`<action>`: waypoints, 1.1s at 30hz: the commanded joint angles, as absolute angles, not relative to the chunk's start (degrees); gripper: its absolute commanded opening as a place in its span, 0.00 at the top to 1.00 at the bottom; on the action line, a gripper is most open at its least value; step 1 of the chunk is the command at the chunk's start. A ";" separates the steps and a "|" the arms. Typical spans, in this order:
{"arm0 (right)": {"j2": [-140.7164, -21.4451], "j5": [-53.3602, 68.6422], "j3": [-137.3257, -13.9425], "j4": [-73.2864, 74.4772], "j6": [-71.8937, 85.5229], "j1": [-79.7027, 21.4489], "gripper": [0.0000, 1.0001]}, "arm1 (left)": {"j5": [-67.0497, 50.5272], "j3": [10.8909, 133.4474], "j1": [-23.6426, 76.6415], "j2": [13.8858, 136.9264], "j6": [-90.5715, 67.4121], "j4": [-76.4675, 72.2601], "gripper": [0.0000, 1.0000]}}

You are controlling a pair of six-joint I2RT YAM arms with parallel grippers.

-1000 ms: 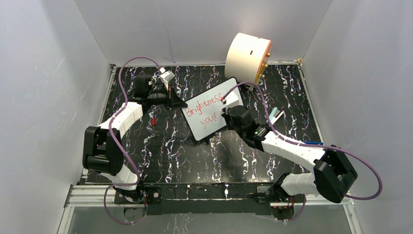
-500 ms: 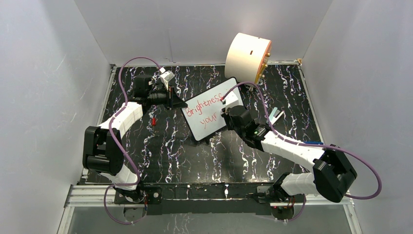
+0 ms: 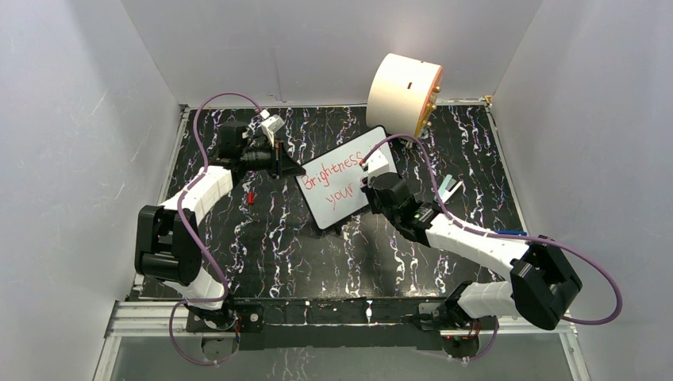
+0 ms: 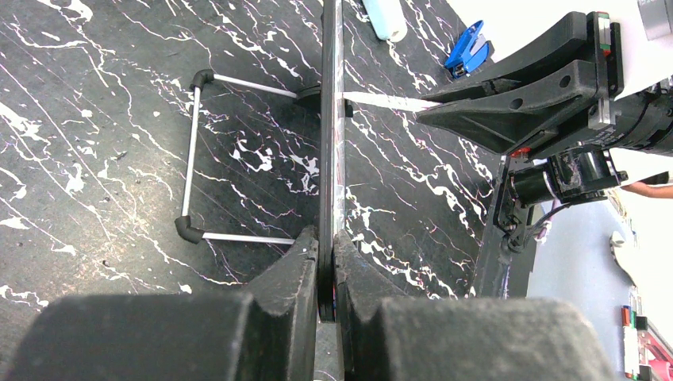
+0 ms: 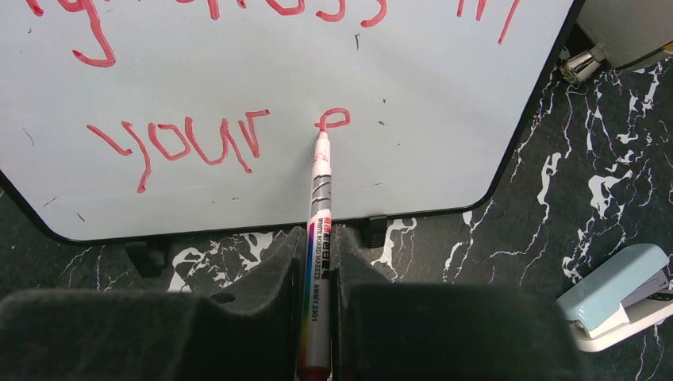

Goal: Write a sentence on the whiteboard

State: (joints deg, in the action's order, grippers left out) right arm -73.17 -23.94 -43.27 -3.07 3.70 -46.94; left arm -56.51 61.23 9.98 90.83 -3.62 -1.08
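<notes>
Red ink spells out the sentence [image 5: 198,135] on the whiteboard [image 3: 343,189], which stands propped at a slant on a wire stand [image 4: 190,151] in the middle of the black marbled bench [image 3: 270,238], just in front of a cream cylinder [image 3: 403,93]. The top line reads "Brightness in". Below it, "your" is followed by a single small loop, seemingly the start of "eyes".

The right pincer [image 5: 320,238] is clamped shut on a red marker [image 5: 317,198]. The marker's long axis points straight away from the pincer to the board face, and its tip rests at the foot of that loop. The blank space for the remaining letters lies to the right of the tip, along the lower line, with the board's rounded corner beyond. The right arm is the one placed to write.

The left pincer [image 4: 326,246] is closed tight on the board's left edge, seen edge-on from its wrist, apparently steadying it.

Compared with the overhead view a second ago, little differs. The board, the stand and the left arm sit where they did, and the right arm has shifted only slightly, which suits a slow stroke. A pale blue stapler [image 5: 615,294] lies on the bench off to the right of the board.
</notes>
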 commanded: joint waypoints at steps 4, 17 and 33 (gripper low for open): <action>-74.08 -25.82 -42.89 -5.97 3.39 -46.38 1.00 | -52.62 60.12 11.69 93.34 -0.70 4.28 1.00; -73.29 -26.21 -42.45 -6.02 3.25 -45.26 1.00 | -52.58 60.15 11.68 93.43 -0.70 4.31 1.00; -70.67 -25.81 -43.88 -7.82 2.11 -44.15 1.00 | -52.47 60.17 11.69 93.43 -0.62 4.39 1.00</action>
State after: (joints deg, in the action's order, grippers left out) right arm -72.62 -25.50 -43.22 -3.49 2.87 -44.66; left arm -56.58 61.25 9.98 90.94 -3.62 -1.13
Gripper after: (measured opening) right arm 0.200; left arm 0.068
